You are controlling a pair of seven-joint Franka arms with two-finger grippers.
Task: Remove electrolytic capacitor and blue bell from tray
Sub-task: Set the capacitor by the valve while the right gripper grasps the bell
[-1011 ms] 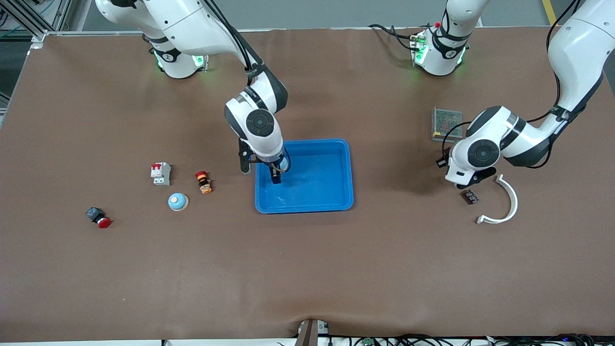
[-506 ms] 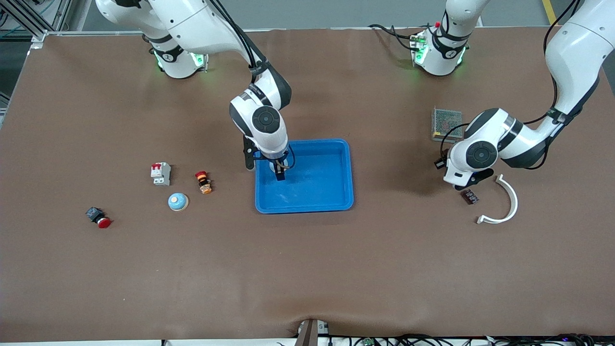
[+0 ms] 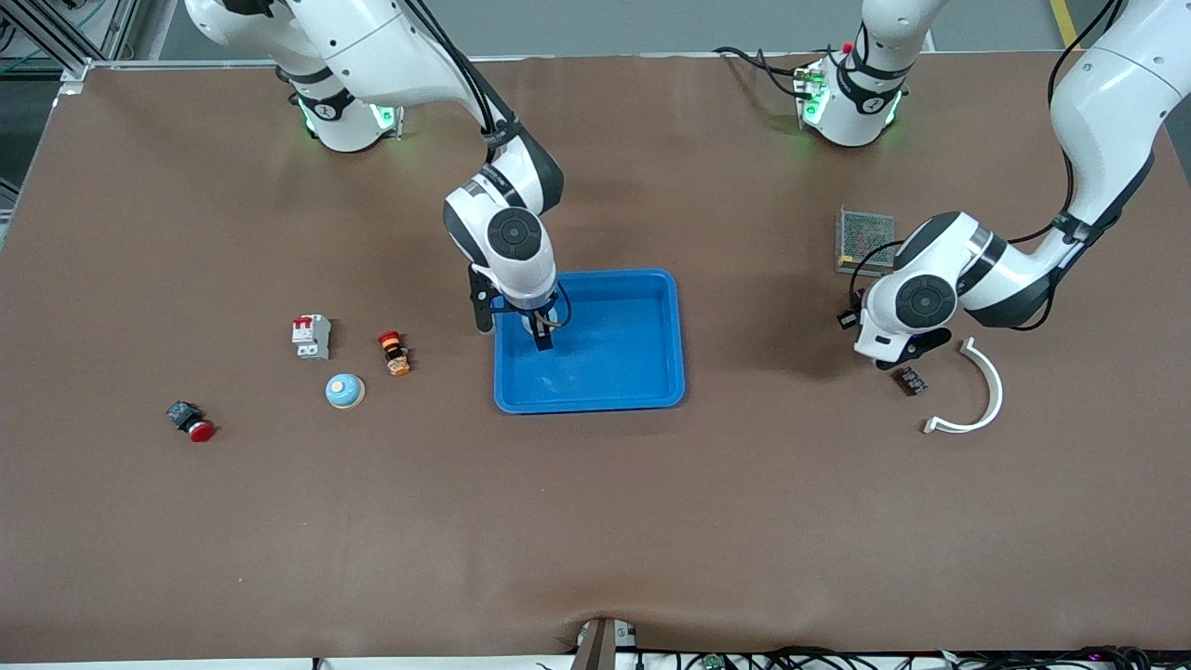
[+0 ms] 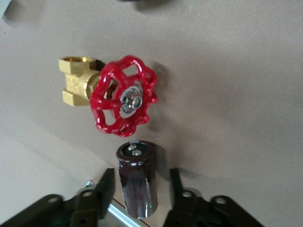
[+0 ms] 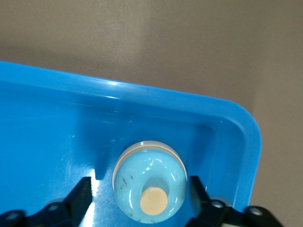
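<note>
Since a second ago, the right tool (image 3: 540,333) has shifted slightly over the blue tray (image 3: 642,372), and the left tool (image 3: 891,358) has edged away from the white curved piece (image 3: 977,400). Right wrist view: spread fingers (image 5: 75,198) flank the bell (image 5: 149,182) resting in the tray's corner. Left wrist view: parted fingers (image 4: 102,191) stand clear of the capacitor (image 4: 137,177) lying on the bench (image 4: 236,71), beside a red-handled valve (image 4: 123,101).

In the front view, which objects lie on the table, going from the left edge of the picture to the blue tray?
Red push button → circuit breaker → blue bell → small red and orange part → blue tray.
</note>
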